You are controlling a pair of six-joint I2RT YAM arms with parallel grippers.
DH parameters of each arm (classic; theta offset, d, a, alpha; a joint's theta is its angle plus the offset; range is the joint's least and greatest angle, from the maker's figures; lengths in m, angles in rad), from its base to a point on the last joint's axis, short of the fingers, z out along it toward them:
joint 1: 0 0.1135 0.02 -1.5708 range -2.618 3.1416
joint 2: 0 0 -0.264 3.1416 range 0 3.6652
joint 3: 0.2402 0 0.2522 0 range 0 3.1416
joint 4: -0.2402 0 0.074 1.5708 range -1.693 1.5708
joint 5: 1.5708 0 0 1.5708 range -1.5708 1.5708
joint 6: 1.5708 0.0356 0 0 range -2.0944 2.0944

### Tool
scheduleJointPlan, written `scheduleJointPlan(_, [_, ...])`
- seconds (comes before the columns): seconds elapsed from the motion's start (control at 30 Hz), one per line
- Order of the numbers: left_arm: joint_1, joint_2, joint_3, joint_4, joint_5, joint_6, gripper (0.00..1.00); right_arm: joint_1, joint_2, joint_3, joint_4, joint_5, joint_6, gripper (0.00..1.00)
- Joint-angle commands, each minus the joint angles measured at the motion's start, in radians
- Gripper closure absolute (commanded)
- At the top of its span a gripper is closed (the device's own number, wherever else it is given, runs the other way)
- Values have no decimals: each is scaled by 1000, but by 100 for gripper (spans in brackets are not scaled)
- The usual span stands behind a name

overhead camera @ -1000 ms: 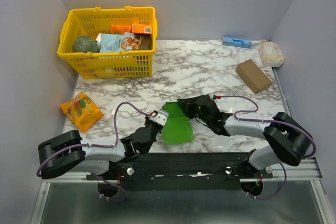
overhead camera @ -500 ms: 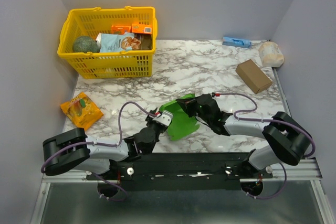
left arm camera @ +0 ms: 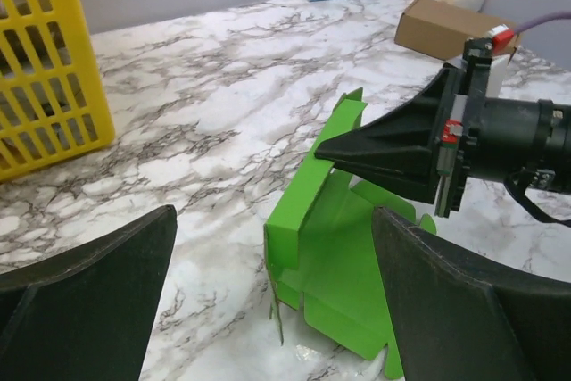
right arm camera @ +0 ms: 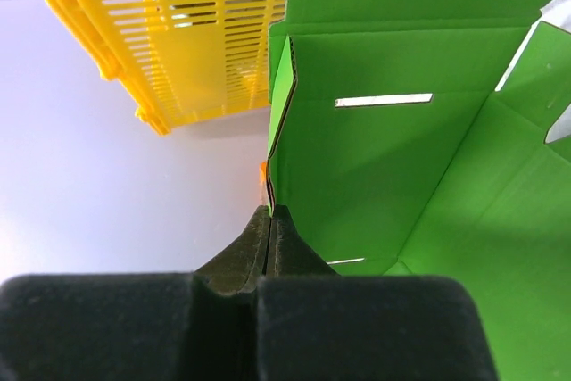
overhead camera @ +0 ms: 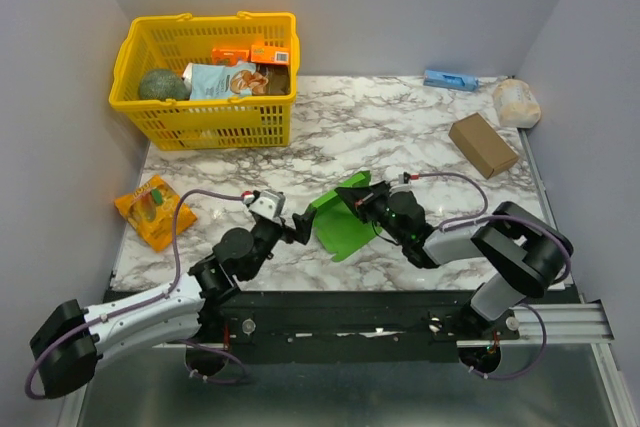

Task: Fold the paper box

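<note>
**Paper box part-formed, not closed; right holds, left free**

- Location: paper box (overhead camera: 345, 222) is held up over the worktop (overhead camera: 400, 132), nearer the arms than the yellow basket (overhead camera: 215, 122) and off to its right.
- Right pincer (overhead camera: 362, 202): clamped on the edge of one raised wall panel. In the right wrist view the fingers meet on the card with no gap.
- Left pincer (overhead camera: 298, 225): spread wide and holding nothing. It is on the box's basket-side edge, close to the card, but I can't tell whether it touches.
- Done, as I judge it: creases are broken in, one wall stands up, and a short end wall is turned up beside it.
- Left: the other panels hang open, the small flaps are loose, and the slits in the panel are empty. My guess is less than half done. Walls need squaring and tabs need tucking.
- Risk: thin card held from one side only, so a push from the left could buckle it rather than fold it.
- Surroundings: orange snack packet (overhead camera: 153, 210) is just in front of the basket. Brown cardboard box (overhead camera: 483, 144), blue packet (overhead camera: 450, 79) and white bag (overhead camera: 517, 102) are well to the basket's right. None of them crowds the fold.
</note>
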Motion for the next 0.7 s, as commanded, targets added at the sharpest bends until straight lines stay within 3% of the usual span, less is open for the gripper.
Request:
scheduleJointPlan(0.0, [161, -2, -3, -200, 256, -198, 1, -23, 103, -46, 320, -89, -124, 99])
scheduleJointPlan(0.3, [272, 173, 36, -258, 250, -344, 2, -46, 178, -88, 423, -155, -161, 100])
scheduleJointPlan(0.67, [284, 73, -32, -272, 135, -430, 1, -74, 217, -138, 480, -161, -181, 100])
